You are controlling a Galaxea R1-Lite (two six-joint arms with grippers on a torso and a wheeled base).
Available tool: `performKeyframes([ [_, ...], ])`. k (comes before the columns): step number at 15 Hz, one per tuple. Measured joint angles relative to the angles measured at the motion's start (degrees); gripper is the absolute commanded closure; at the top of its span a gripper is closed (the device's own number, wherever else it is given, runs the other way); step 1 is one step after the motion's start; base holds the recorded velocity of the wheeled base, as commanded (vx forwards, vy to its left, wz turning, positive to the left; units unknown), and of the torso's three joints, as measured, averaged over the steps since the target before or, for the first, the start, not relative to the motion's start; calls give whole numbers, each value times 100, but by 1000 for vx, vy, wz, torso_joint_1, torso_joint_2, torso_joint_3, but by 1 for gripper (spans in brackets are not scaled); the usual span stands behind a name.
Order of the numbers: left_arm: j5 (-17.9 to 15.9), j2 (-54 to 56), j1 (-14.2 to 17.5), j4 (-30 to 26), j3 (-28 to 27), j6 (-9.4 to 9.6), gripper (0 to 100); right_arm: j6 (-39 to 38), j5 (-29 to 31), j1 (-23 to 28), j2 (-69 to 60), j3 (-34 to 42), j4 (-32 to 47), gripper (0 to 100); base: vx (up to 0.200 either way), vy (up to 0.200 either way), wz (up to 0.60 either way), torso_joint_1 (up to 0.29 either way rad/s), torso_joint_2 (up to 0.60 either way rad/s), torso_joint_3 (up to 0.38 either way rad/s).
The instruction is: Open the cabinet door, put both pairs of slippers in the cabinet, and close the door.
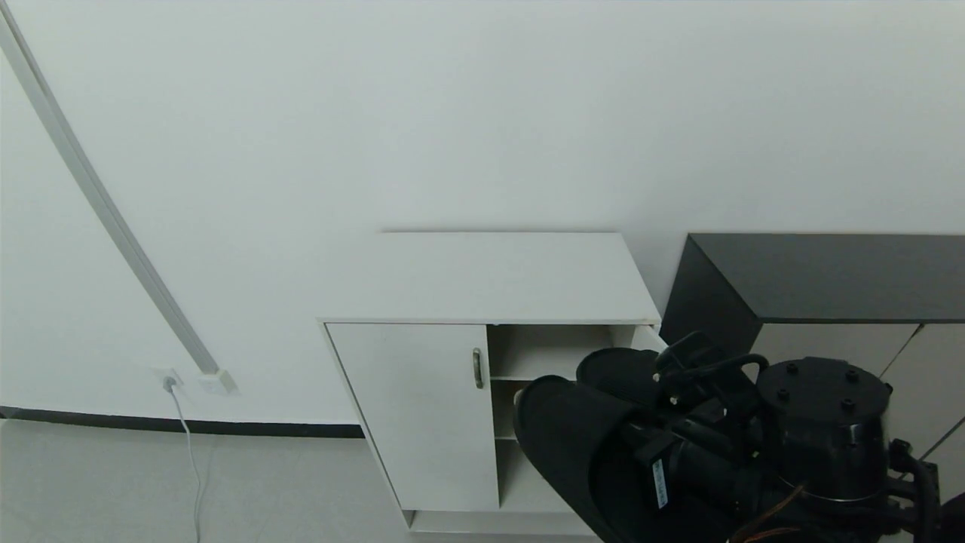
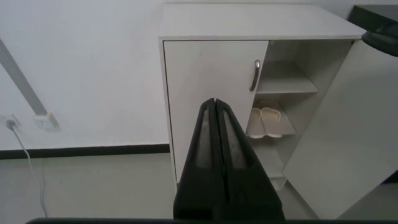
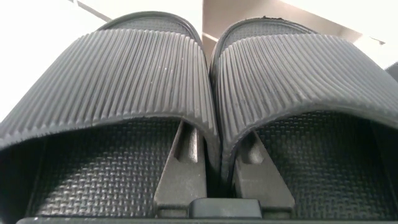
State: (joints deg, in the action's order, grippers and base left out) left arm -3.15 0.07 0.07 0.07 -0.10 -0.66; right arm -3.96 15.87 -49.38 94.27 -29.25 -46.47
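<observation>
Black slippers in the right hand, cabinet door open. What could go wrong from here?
1. The right hand pinches just the touching inner walls of the black slippers; one may slip out on the way in.
2. White slippers already sit inside the cabinet; aiming at that level could shove them.
3. The gap between the shut door and the open door looks tight for the side-by-side pair; an edge may catch.

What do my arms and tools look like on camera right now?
Left tool: two long, matte-black tapered fingers. Right tool: dark fingers, each with a central groove. Right arm: black, with a round bolted joint cap, looping black cables, a white label and thin orange wires.
</observation>
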Motion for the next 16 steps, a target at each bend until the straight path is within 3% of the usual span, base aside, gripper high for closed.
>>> performKeyframes([
  [7,-2,0,0,0,0,0,100,0,7,-22,22,-5,0,100,0,0,0,-5,6,8],
  [16,0,0,0,0,0,-2,100,0,18,-52,74,9,0,100,0,0,0,-156,362,198],
])
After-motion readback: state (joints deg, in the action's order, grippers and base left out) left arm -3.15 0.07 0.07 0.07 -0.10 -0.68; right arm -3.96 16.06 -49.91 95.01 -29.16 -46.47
